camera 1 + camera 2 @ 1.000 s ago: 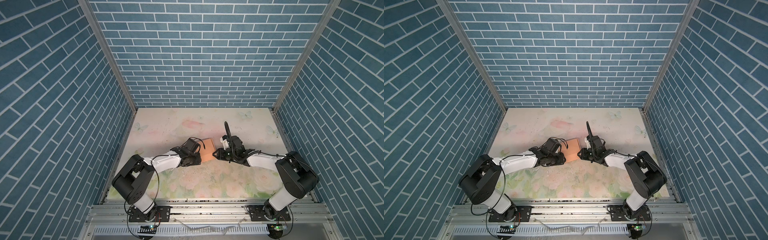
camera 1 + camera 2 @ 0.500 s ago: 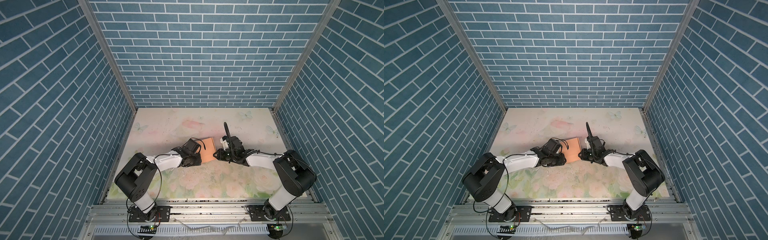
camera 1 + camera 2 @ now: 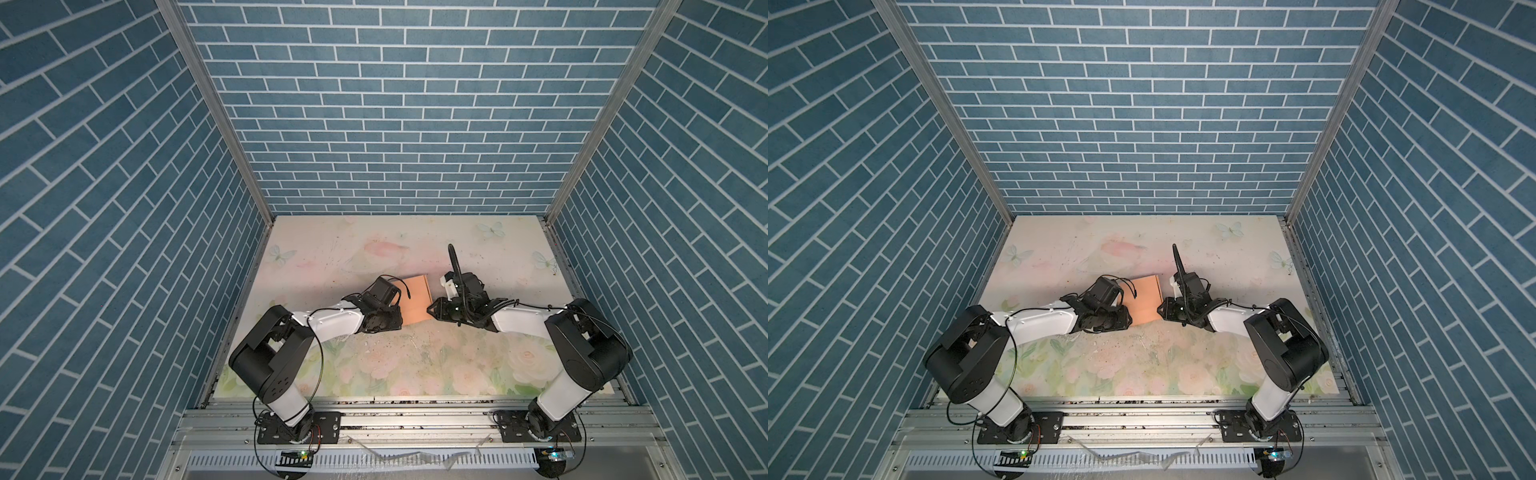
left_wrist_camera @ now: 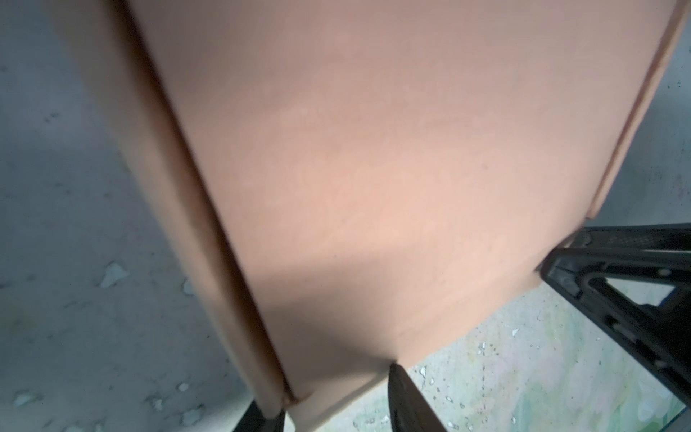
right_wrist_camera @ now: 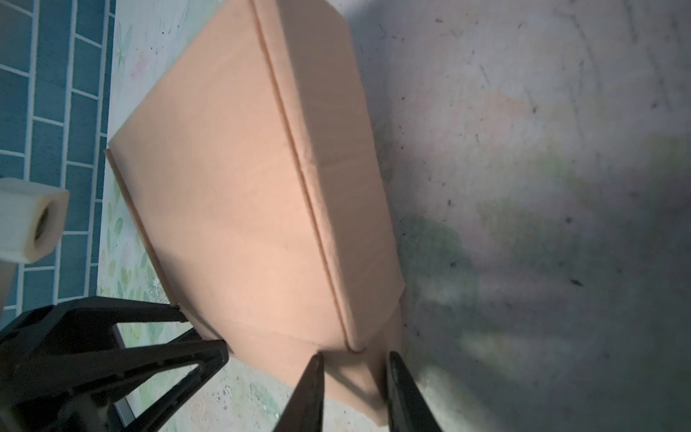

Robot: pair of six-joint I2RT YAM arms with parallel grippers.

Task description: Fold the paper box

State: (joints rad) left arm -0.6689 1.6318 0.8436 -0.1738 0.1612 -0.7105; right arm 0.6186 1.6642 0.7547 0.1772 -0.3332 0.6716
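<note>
Currently the plain peach-tan thin-cardboard paper box (image 3: 415, 303) lies mid-way back on the floral-print tabletop (image 3: 374, 257), lid down flat, directly between both arms. Its long axis runs away from the robot bases, slightly slanted. At the near-left corner the left gripper (image 4: 332, 392) has jaws partway apart with the corner wall filling the gap; it looks clamped. At the near-right corner the right gripper (image 5: 355, 355) shows a narrower gap, pinching a cardboard end flap (image 5: 359, 377) that sticks out there. Both are equally close, facing across the short width. Judgement: the fold is nearly done, and that flap likely gets tucked inward next.
</note>
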